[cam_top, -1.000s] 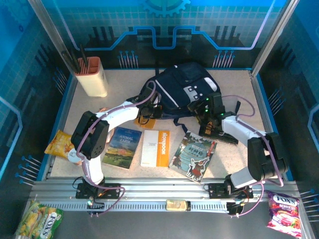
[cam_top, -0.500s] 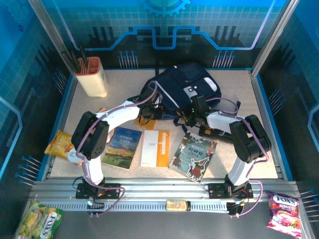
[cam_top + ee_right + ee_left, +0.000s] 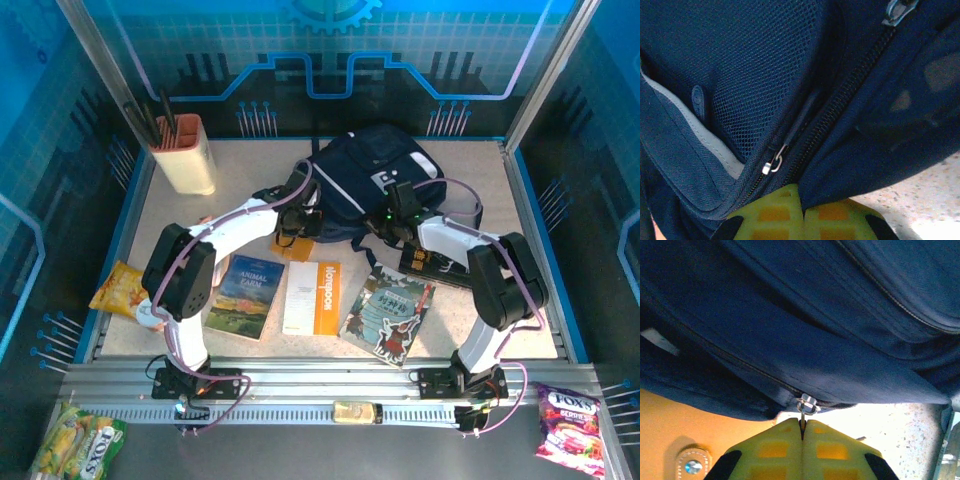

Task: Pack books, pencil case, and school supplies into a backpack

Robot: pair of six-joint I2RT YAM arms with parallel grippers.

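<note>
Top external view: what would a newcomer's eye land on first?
The big navy backpack at centre back, with both grippers at it: the left gripper is shut on a metal zipper pull, and the right gripper is pinched on backpack fabric beside another zip. Next, three books lie unpacked in a row in front of it.

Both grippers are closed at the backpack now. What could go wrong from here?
The left gripper pinches only the tip of the thin zipper pull, so it may slip out when tugged. The right gripper seems to clamp a fabric fold of the backpack beside a zipper; the fold could slide free, or the whole bag could drag instead of opening.
</note>
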